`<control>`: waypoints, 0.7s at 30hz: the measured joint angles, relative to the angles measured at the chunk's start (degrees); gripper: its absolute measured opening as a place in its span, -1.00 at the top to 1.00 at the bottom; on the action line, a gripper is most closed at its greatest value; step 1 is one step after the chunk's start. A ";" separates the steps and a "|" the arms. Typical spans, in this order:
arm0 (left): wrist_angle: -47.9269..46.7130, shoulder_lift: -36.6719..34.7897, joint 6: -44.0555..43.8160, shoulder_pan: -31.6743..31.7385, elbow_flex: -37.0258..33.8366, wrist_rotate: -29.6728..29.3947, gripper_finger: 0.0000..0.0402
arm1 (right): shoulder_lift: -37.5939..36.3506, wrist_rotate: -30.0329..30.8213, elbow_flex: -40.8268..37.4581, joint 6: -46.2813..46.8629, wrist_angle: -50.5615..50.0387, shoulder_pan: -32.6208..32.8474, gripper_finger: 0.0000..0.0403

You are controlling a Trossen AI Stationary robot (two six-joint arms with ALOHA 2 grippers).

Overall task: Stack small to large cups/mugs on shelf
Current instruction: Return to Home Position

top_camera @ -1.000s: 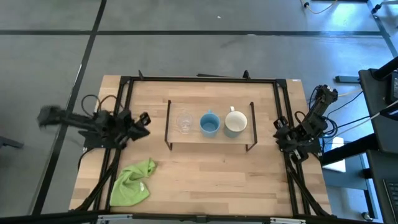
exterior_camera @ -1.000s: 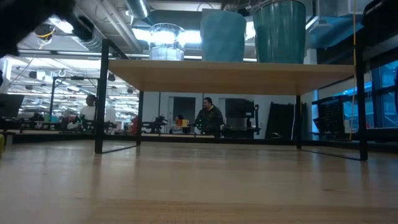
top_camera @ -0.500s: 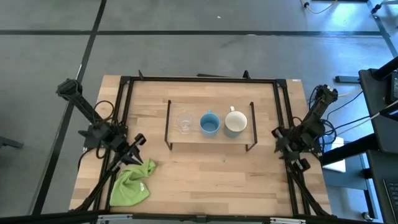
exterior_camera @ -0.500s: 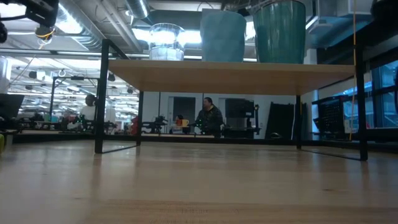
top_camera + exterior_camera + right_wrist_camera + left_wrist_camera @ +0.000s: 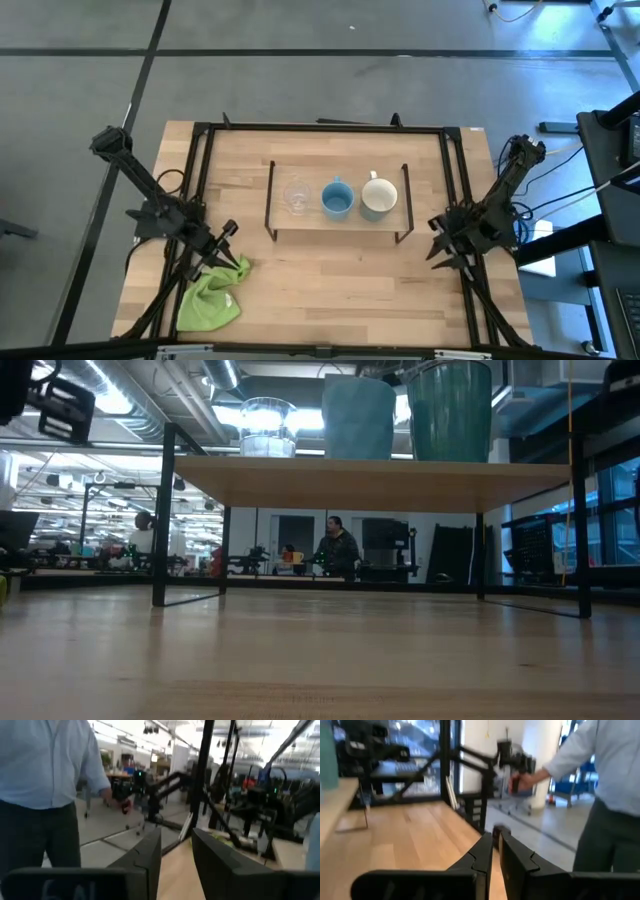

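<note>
1. The shelf (image 5: 340,226) stands in the middle of the surface (image 5: 340,290), a little toward its far edge; its light-wood board rests on thin black wire legs.
2. Three vessels stand on the board in one row, all upright with the mouth up; from left to right in the high view they are the clear glass cup (image 5: 296,196), the light-blue mug (image 5: 337,198) and the cream-white mug (image 5: 378,197); the two mugs stand just beside each other, and the glass cup is slightly apart from the blue one.
3. In the low view the same three show on top of the board; the glass cup is the lowest and the cream-white mug is the tallest and widest.
4. The left pincer (image 5: 225,245) is over the left front part of the surface, just beside the upper edge of the green cloth (image 5: 212,294) and well apart from the shelf; in the left wrist view its fingers (image 5: 482,857) are together, with only a thin slit between them, and they hold nothing.
5. The right pincer (image 5: 435,247) is over the right side of the surface, near the right front leg of the shelf but apart from it; in the right wrist view its fingers (image 5: 150,855) stand apart with a clear gap, and nothing is between them.
6. A person (image 5: 615,795) in a light shirt stands beyond the surface, seen in both wrist views; another person sits far back in the room in the low view.
</note>
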 joint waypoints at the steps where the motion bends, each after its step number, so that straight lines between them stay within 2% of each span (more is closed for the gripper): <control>1: -1.56 0.01 0.01 0.00 0.00 0.39 0.86 | 0.15 0.01 0.00 0.68 -0.79 0.00 0.45; 9: -15.01 -0.01 0.36 0.00 0.00 5.94 0.86 | 0.14 0.01 0.00 1.95 -11.53 0.00 0.45; 14: -25.22 -0.01 -2.83 0.00 0.00 5.78 0.86 | 0.14 -0.36 0.00 6.71 -20.26 0.00 0.45; 21: -28.81 -0.01 -3.95 0.00 0.00 5.46 0.86 | 0.18 -0.57 0.00 15.20 -25.49 0.00 0.45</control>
